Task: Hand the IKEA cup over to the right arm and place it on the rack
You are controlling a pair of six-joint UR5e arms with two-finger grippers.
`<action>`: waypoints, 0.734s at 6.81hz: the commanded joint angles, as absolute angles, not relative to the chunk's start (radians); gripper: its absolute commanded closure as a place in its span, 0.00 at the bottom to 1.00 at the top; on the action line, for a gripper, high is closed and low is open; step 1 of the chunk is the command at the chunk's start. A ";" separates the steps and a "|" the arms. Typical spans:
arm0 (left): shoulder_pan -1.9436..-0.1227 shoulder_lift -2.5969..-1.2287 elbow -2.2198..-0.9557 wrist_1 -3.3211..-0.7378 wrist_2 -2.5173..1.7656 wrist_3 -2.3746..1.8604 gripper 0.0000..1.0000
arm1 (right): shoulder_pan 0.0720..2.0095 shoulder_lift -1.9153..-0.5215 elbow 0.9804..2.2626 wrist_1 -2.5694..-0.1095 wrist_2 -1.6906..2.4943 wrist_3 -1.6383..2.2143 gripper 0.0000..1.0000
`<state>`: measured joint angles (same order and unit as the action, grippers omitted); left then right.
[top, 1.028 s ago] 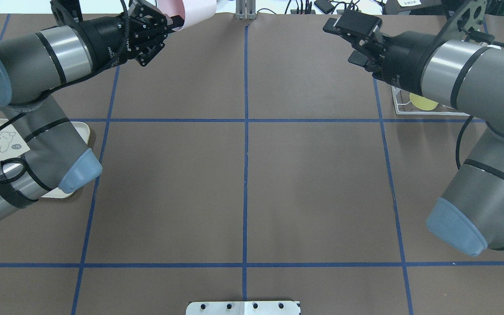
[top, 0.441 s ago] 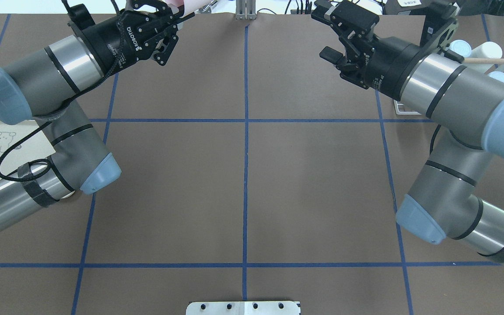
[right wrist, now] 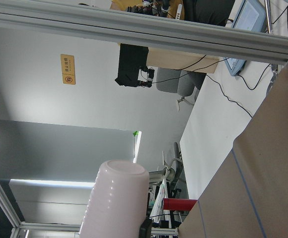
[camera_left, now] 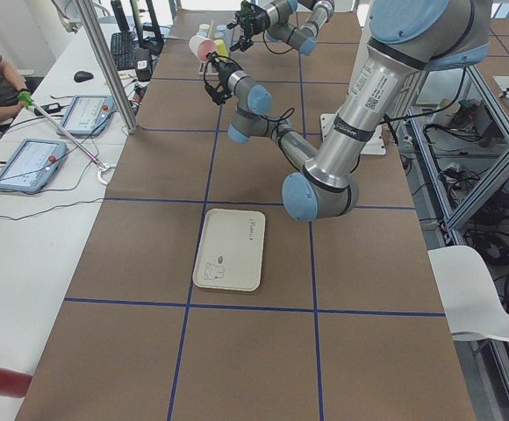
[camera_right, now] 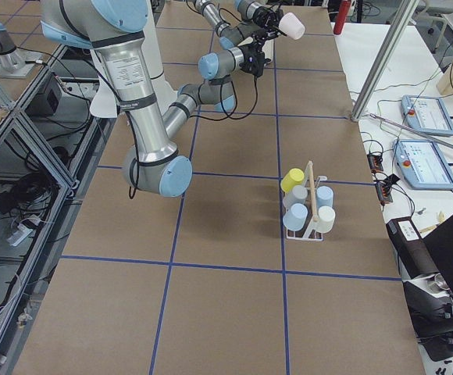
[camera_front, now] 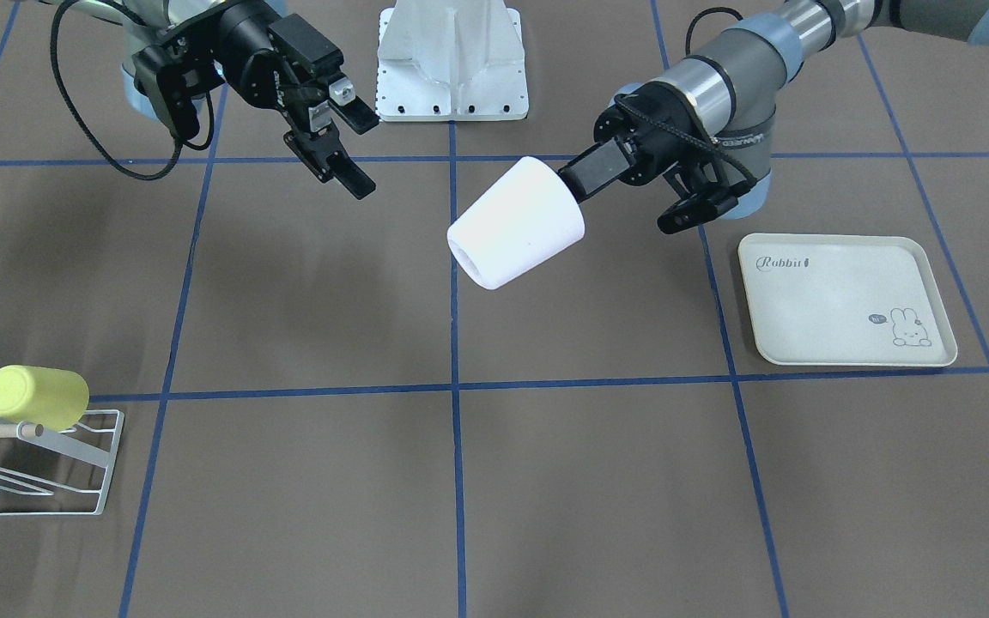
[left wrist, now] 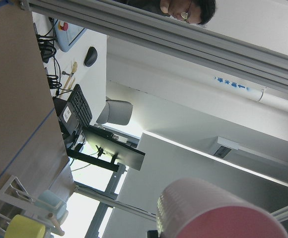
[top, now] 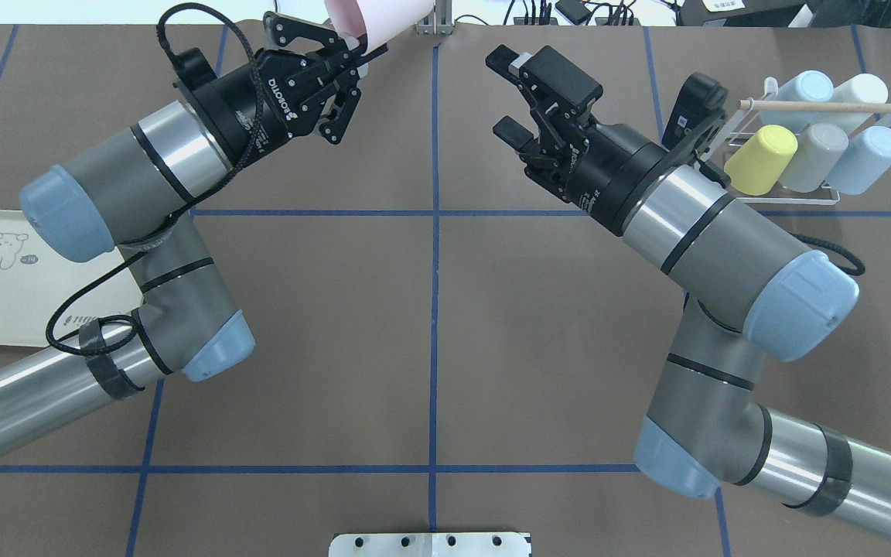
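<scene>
your left fingers (camera_front: pixel 582 182) are clamped on the pink cup (camera_front: pixel 516 225); your right fingers (camera_front: pixel 367 160) are spread apart, the cup near them, not touching.

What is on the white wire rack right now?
On the rack: a yellow cup, a grey cup, a white cup, a light blue cup beside the grey one, another light blue cup behind. A wooden dowel crosses above. Their prongs are hidden.

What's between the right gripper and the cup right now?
Nothing: in the front-facing view only bare table shows between the open right gripper and the cup in the left gripper.
</scene>
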<state>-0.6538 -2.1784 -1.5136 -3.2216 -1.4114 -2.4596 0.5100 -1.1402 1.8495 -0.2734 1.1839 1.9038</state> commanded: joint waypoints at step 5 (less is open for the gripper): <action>-0.565 -2.217 -1.508 -3.212 -1.387 -2.477 1.00 | 0.514 -1.134 1.810 -0.192 1.160 1.940 0.00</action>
<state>-0.5822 -2.2097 -1.5096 -3.2167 -1.3872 -2.4803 0.5086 -1.1341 1.8138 -0.1921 1.1610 1.9384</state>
